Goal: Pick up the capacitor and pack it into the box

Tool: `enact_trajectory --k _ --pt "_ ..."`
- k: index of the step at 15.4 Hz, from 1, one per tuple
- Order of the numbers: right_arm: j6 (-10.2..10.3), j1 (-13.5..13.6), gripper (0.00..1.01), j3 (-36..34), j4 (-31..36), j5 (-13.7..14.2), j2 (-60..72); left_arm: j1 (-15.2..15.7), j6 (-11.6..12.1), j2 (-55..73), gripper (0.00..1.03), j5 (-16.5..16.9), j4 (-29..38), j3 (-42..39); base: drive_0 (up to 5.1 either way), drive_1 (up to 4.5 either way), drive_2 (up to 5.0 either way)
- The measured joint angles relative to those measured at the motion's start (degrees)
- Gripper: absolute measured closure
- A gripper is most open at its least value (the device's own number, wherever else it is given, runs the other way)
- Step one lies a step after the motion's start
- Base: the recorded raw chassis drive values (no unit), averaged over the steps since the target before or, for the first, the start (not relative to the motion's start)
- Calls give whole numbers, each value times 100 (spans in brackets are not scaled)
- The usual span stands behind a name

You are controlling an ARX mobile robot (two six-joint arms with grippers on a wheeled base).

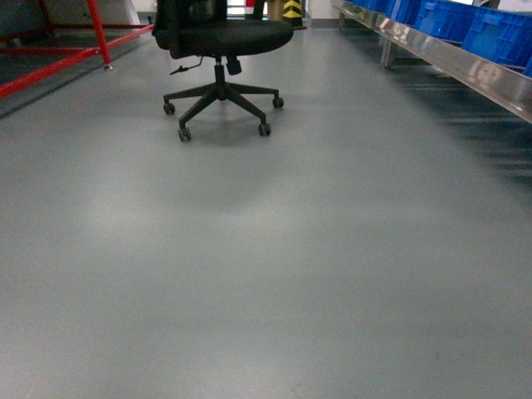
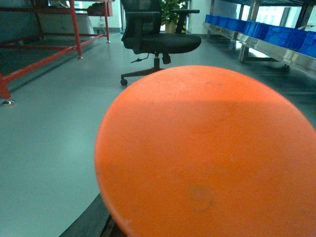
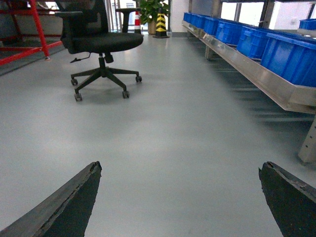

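The capacitor [image 2: 207, 153] fills most of the left wrist view as a blurred orange-red disc, very close to the camera. One dark finger [image 2: 94, 222] of my left gripper shows at its lower left edge; the disc hides the rest of the jaws, which appear shut on it. My right gripper [image 3: 180, 168] is open, its two dark fingertips [image 3: 84, 187] wide apart over bare grey floor with nothing between them. The box is out of view in all frames. The head view shows neither gripper.
A black office chair [image 1: 220, 50] on casters stands ahead on the grey floor. A red steel frame [image 1: 58, 54] runs along the left. Blue plastic bins [image 3: 291, 54] sit on a metal shelf [image 3: 256, 74] along the right. A yellow-black bollard [image 3: 161, 24] stands far back.
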Motion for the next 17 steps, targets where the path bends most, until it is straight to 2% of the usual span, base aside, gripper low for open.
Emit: enact_trajectory --k 17 --pt "0 0 3 0 7 -2 0 0 0 0 59 -2 -20 0 -503 242 242"
